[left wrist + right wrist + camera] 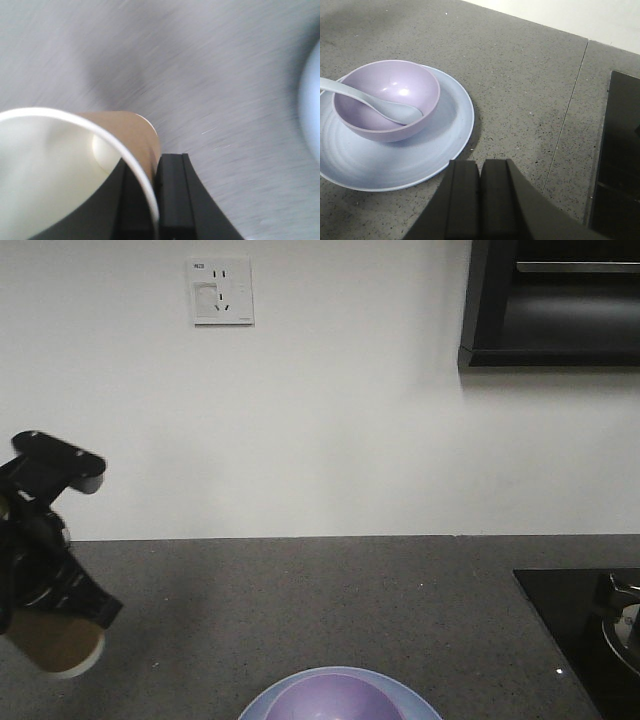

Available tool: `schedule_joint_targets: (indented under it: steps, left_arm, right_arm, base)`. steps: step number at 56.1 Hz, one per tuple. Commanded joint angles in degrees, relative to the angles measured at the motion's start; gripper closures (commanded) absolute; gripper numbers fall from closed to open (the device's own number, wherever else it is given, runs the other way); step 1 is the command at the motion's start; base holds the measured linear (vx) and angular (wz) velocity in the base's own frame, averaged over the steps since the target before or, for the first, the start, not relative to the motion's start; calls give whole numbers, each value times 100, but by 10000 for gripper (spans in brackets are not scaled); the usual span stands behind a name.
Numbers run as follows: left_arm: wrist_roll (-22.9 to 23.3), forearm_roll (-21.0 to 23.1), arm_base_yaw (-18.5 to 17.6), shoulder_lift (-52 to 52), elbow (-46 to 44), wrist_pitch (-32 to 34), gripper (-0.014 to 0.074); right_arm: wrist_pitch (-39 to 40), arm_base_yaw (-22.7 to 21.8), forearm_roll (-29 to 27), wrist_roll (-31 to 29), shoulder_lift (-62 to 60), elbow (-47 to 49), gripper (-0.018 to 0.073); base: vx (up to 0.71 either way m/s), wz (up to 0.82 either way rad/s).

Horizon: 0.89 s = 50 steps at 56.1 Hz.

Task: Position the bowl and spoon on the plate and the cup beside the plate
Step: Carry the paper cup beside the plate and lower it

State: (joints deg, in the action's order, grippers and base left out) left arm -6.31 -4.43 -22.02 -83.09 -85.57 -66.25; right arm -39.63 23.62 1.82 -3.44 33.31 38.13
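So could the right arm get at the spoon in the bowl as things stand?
Probably yes. The spoon rests in the bowl on the plate with its handle over the rim, nothing covering it. The right end effector is shut and empty, so it would need opening first.

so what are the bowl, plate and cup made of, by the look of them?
Small lavender-purple round bowl: likely plastic, smooth matte with a soft highlight inside. Wide pale blue round plate: looks like the same plastic, faint concentric rings, dull sheen. Brown tapered cup in the left tool: looks like paper, matte brown outside, white inside, thin white rim. None can be confirmed from look alone.
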Motion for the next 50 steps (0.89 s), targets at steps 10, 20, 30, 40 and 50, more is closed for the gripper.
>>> schedule_joint_targets:
  steps: [10, 20, 30, 40, 50]
  left_arm:
    - [-70, 289, -937, -308, -699, 248, 600]
    - [-52, 204, -1087, -711, -700, 258, 596]
    - [-47, 254, -1087, -980, -700, 250, 596]
    - [-40, 254, -1087, -1222, -700, 198, 596]
    - [57, 254, -1087, -1473, -700, 110, 594]
  right_arm:
    - [366, -5, 84, -31, -3, 164, 568]
    - [247, -5, 84, -31, -3, 164, 568]
    - [96, -5, 88, -31, -3, 164, 568]
    - [90, -5, 88, -31, -3, 164, 568]
    - [90, -5, 88, -11, -3, 164, 568]
  base:
    - [0, 0]
    - [0, 0]
    - [0, 0]
    - [0, 0]
    - [0, 0]
